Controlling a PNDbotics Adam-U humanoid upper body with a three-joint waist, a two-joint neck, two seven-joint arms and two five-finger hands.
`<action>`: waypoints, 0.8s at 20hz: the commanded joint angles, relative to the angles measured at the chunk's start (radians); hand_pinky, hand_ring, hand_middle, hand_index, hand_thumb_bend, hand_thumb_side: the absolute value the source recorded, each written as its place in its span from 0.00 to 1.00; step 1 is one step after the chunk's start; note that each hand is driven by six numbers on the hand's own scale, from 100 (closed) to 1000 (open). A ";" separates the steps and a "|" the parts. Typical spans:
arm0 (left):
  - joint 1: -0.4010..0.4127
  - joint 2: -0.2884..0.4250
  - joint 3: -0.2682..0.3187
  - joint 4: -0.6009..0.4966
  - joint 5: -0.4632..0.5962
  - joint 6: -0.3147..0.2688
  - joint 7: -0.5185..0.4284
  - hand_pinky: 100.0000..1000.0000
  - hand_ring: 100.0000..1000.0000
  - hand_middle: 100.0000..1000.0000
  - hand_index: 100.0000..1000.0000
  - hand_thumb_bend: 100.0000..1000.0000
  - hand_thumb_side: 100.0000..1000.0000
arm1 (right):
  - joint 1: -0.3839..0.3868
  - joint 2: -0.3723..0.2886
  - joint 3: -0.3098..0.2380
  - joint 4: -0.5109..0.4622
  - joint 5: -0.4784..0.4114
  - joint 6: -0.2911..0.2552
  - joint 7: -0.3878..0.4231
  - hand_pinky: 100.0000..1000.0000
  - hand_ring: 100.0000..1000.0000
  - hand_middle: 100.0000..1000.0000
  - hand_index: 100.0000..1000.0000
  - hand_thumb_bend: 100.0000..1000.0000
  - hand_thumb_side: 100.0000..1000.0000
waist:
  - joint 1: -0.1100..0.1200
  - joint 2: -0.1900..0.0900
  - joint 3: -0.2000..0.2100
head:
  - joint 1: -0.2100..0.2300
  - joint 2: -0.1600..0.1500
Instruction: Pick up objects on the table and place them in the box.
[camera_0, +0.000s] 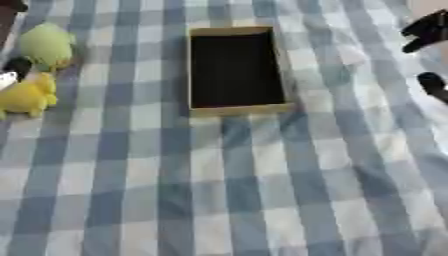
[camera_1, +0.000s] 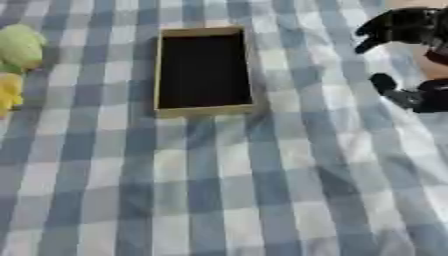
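Nearest to me I see only the bench (camera_0: 227, 200), covered in a blue-and-white checked cloth with nothing lying on this part. Further out, at the left edge, a yellow soft toy (camera_0: 28, 96) lies on the cloth, and just beyond it a pale green soft toy (camera_0: 45, 46); the two sit close together, though I cannot tell whether they touch. A small black-and-white fingertip of the left robot hand shows at the very edge between them. Both toys are well apart from the box (camera_1: 203, 111), which sits in the middle of the far half: a shallow tan cardboard box with a dark inside, open at the top, nothing visible in it. At the right edge, level with the box but apart from it, the right robot hand (camera_1: 404, 26) hangs above the cloth with its fingers curled, holding nothing. Of the left robot hand I see only the fingertips, at the left edge of the left eye view.
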 joint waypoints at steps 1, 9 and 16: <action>-0.007 0.032 0.009 -0.014 -0.004 -0.001 -0.011 0.88 0.91 0.79 0.85 0.19 0.24 | -0.003 -0.013 -0.029 -0.023 0.014 0.002 -0.025 0.72 0.81 0.82 0.77 0.00 0.00 | 0.000 -0.015 0.001 | 0.007 -0.002; -0.018 0.039 0.006 -0.014 0.011 -0.021 -0.137 0.90 0.93 0.82 0.89 0.31 0.26 | 0.009 -0.003 -0.060 -0.029 0.026 0.023 -0.077 0.70 0.81 0.82 0.78 0.00 0.00 | -0.002 -0.009 0.004 | 0.028 -0.001; -0.082 0.073 -0.005 0.045 0.013 -0.054 -0.297 0.93 0.97 0.89 0.91 0.50 0.33 | 0.009 0.001 -0.090 -0.050 0.056 0.042 -0.105 0.72 0.82 0.83 0.78 0.00 0.00 | 0.001 -0.005 0.007 | 0.036 -0.009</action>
